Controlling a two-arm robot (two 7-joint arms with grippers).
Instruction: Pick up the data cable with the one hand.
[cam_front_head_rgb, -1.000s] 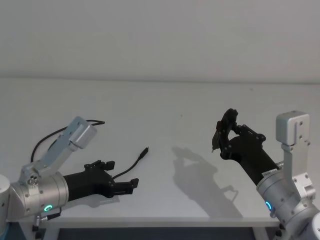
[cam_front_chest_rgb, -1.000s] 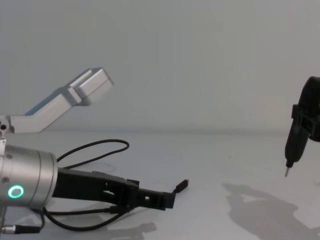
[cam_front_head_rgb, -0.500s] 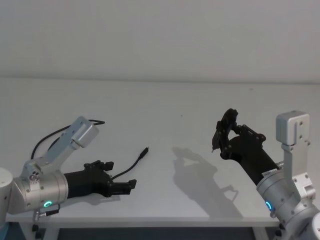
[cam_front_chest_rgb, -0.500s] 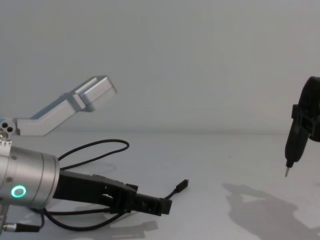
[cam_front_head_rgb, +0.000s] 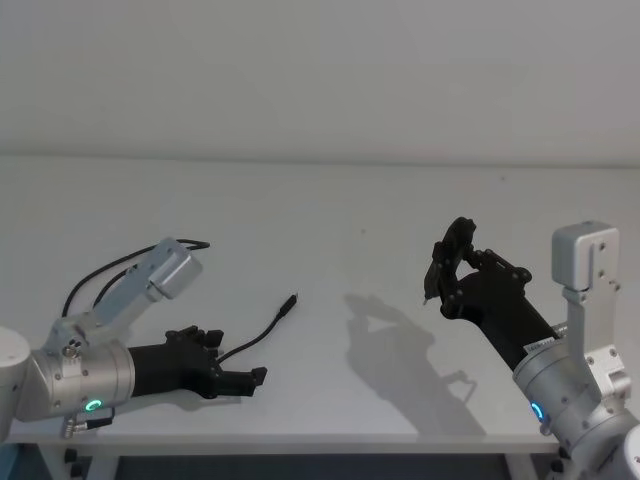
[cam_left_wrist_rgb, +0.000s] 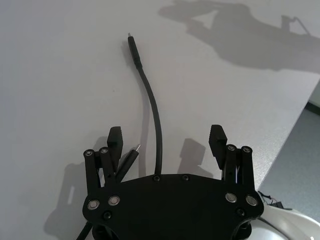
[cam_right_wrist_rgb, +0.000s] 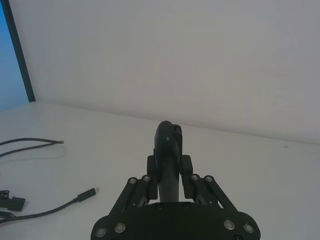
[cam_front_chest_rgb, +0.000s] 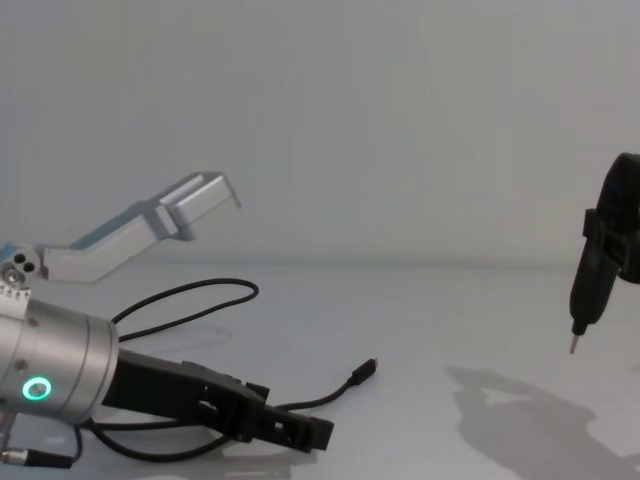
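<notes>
— Where is the data cable being seen?
— It is being seen lying on the table, thin, black, looping, one stretch passing between the left gripper's wide-spread jaws.
— And the right gripper?
— It is being held above the table, jaws closed around a black tool.

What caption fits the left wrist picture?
Open left end effector straddles the black data cable on the white table.

No legible text, labels, brand names, numbers or signs anywhere.
</notes>
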